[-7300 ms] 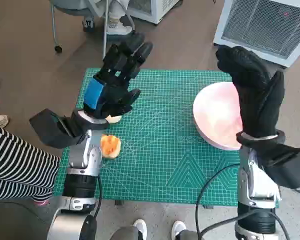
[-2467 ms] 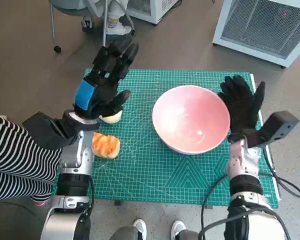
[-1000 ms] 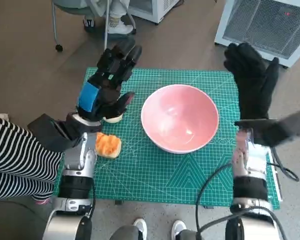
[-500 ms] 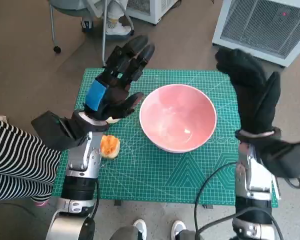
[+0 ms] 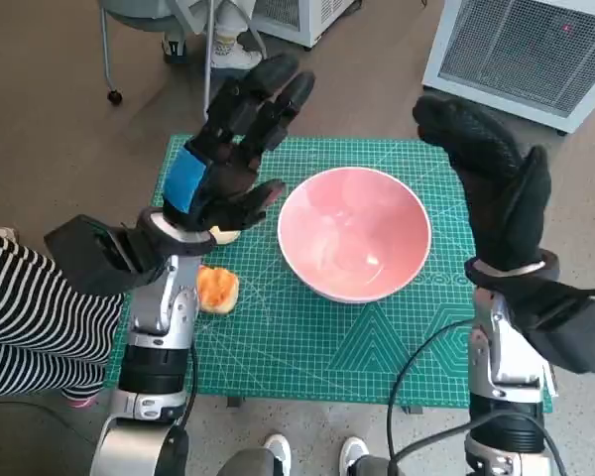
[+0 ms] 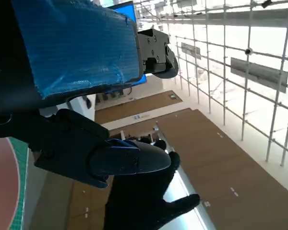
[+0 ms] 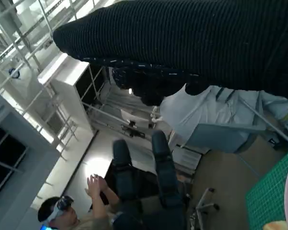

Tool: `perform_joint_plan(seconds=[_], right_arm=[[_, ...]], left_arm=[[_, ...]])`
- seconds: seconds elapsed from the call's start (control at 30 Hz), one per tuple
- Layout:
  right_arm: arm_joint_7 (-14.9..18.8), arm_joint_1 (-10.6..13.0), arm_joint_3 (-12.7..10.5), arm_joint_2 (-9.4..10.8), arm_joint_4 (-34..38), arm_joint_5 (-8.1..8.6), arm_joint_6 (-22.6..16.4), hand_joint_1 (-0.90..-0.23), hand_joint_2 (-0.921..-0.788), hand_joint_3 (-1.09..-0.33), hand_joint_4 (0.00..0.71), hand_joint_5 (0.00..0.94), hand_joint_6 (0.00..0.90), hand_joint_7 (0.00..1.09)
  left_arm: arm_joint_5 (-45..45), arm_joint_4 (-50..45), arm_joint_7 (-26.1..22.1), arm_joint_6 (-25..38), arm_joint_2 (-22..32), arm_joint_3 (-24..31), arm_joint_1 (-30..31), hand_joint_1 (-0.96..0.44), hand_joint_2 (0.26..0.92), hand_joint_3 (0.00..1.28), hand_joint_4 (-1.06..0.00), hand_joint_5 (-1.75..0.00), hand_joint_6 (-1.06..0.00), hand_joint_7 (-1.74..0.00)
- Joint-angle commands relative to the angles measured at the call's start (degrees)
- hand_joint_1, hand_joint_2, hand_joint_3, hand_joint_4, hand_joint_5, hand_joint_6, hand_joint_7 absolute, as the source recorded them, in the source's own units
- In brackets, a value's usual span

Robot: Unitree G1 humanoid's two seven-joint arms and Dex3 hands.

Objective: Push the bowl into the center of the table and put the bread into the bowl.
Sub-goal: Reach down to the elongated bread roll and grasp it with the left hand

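The pink bowl [image 5: 354,246] sits upright and empty near the middle of the green cutting mat [image 5: 307,347] that covers the worktop. Its rim reaches close to the mat's far edge, and it stands nearer the right hand than the mat's left side.

The bread [image 5: 217,289] lies on the mat left of the bowl, near the left edge, apart from the bowl and just beside the left forearm. A second pale piece [image 5: 225,235] shows just beyond it, mostly hidden under the left hand.

The left hand [image 5: 230,159] is raised above the mat's far left part, blue-taped back up, fingers spread wide and holding nothing. It touches neither bowl nor bread. In the left wrist view the blue tape [image 6: 77,45] fills the upper part and the black fingers [image 6: 115,158] stretch out with nothing between them.

The right hand [image 5: 494,188] is lifted upright to the right of the bowl, palm toward it, fingers together and thumb apart, empty, and clear of the rim.

A person in striped clothing [image 5: 25,327] sits at the left of the worktop. Another person [image 7: 72,215] with raised hands appears in the right wrist view. A white grilled unit [image 5: 535,50] stands on the floor far right.
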Motion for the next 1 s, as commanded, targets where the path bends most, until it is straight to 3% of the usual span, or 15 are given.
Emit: perform_joint_plan(seconds=[0.03,0.23,0.43,0.83,1.0], right_arm=[[-0.15,1.24,0.48,-0.39,0.78,-1.17,0.31,-0.727,-0.921,-0.661,0.192,0.007,0.203,0.30],[-0.17,1.15,0.61,-0.42,1.14,-1.21,0.34,-0.727,-0.921,-0.662,0.189,0.005,0.198,0.31],[0.02,1.39,0.49,-0.50,1.51,-0.92,0.10,-0.727,-0.921,-0.662,0.187,0.003,0.194,0.31],[-0.08,2.91,-0.03,-1.01,0.26,-0.24,0.66,-0.714,-0.921,-0.667,0.195,0.005,0.190,0.33],[-0.27,3.24,-0.17,-0.99,-0.36,0.26,1.31,-0.706,-0.921,-0.668,0.196,0.005,0.188,0.34]], left_arm=[[0.16,-0.40,-0.38,-1.42,0.28,0.20,-1.00,-0.61,0.921,0.33,-0.13,-0.03,0.00,-0.56],[0.57,-1.07,-0.40,-1.23,1.19,0.26,-0.57,-0.61,0.921,0.33,-0.13,-0.03,0.00,-0.58],[1.46,-1.76,-1.95,-1.20,5.50,1.10,-0.19,-0.61,0.918,0.32,-0.13,-0.04,0.00,-0.58],[8.27,-2.09,-11.00,-4.85,24.42,2.74,0.73,-0.58,0.854,0.18,-0.12,-0.03,0.00,-0.49],[7.86,-4.36,-16.06,-2.53,31.25,2.56,2.08,-0.49,0.807,0.13,-0.13,-0.03,0.00,-0.47]])
